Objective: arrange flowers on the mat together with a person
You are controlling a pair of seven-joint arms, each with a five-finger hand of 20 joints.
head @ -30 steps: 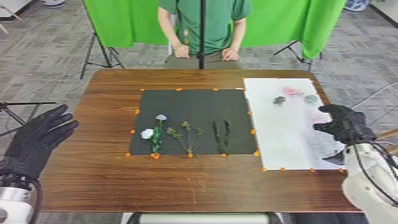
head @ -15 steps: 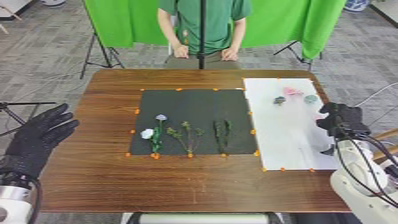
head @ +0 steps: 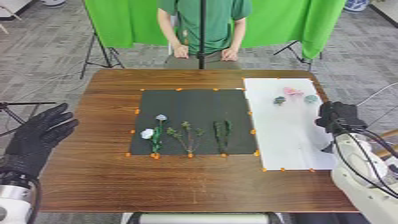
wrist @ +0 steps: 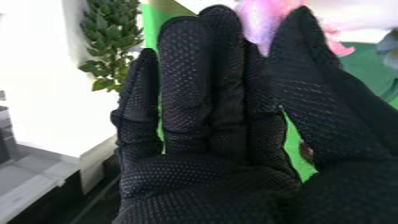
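Pink-purple flower [wrist: 259,22], between thumb and fingers of right robot hand [head: 340,116], pinched there

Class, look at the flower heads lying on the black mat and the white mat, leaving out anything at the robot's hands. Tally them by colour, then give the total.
White flower head: 1
Purple flower head: 1
Pink flower head: 1
Grey-green, one darker head and one paler head: 2
Total: 5
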